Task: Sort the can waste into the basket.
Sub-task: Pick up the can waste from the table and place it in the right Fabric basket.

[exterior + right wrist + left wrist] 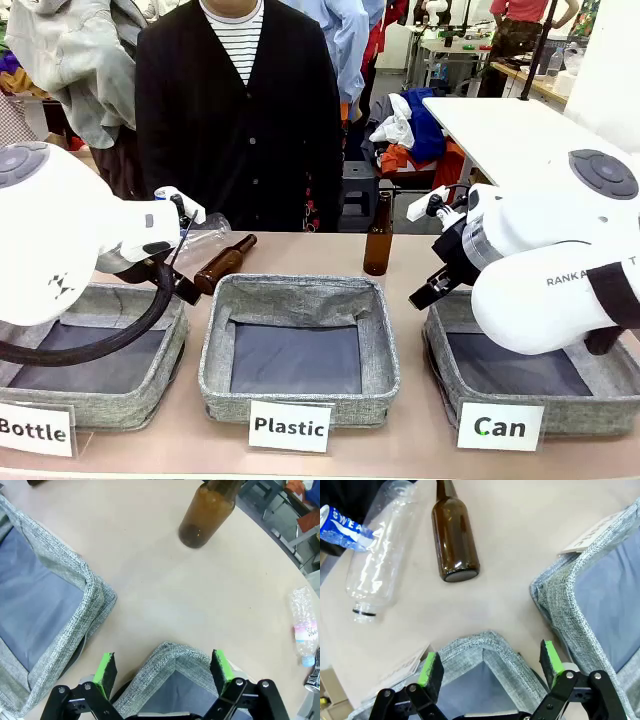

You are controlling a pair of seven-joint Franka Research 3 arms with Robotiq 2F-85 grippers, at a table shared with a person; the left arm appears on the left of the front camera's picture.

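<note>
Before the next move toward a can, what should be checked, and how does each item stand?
1. Left gripper open and holding nothing: ok.
2. Right gripper open and holding nothing: ok.
3. Can basket ready to receive: cannot tell. The floor that shows is bare, but the right arm hides part of it.
4. Blue and white can located: ok, at the edge of the left wrist view.
5. That can free to grasp: cannot tell. It lies close against the clear plastic bottle.
6. Dark printed can located: ok, beside a small plastic bottle. It is cut off by the picture edge, so how it lies cannot be told.
</note>
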